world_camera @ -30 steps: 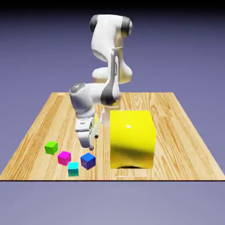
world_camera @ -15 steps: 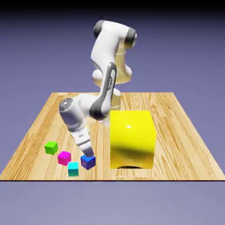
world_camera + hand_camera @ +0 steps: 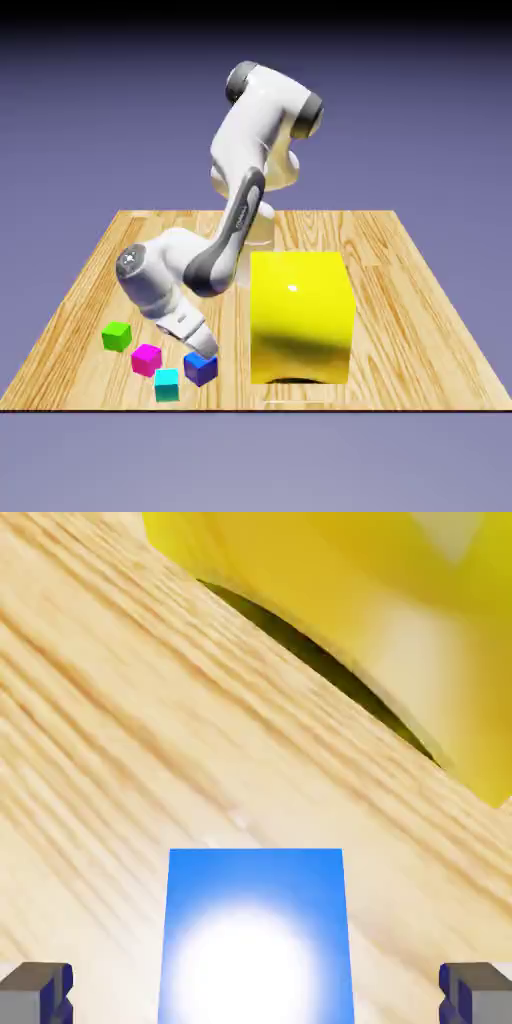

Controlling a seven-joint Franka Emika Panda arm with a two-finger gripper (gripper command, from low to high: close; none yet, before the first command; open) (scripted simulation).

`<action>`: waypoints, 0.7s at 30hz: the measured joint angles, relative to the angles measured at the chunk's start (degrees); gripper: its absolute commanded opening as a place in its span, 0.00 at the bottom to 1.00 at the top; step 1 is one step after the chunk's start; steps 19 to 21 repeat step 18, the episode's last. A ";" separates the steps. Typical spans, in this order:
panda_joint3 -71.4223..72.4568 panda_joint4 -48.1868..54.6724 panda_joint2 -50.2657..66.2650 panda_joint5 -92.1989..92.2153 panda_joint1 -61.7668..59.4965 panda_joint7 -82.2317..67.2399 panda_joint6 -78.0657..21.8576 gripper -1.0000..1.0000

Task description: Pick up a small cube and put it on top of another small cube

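Note:
The small cube [image 3: 201, 369], dark blue with purplish sides, sits on the wooden table [image 3: 420, 300] near its front edge. My gripper [image 3: 203, 348] slants down onto it from the exterior view's left and is open. In the hand view the small cube [image 3: 255, 932] fills the lower middle between my two grey fingertips [image 3: 35, 990], with a wide gap on each side and no contact. A cyan cube [image 3: 167, 384], a magenta cube [image 3: 147, 359] and a green cube [image 3: 117, 336] lie in a row to the exterior view's left of it.
A large yellow block [image 3: 300, 316] stands close on the exterior view's right of the small cube, and in the hand view the yellow block [image 3: 400, 612] fills the upper right. The table's front edge runs just in front of the cyan cube.
The hand has come down from above the table to the dark blue cube. The wrist swung toward the exterior view's left and tilted. The jaws stayed open and no cube moved.

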 measured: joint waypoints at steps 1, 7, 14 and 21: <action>0.00 0.00 0.00 0.00 0.00 0.00 0.00 0.00; -7.56 3.95 -6.38 -7.50 -2.19 5.05 -9.13 0.00; -7.88 5.12 -3.26 -4.14 -11.29 4.49 -9.36 0.00; -8.32 5.47 -3.72 -4.51 -11.18 4.75 -10.00 1.00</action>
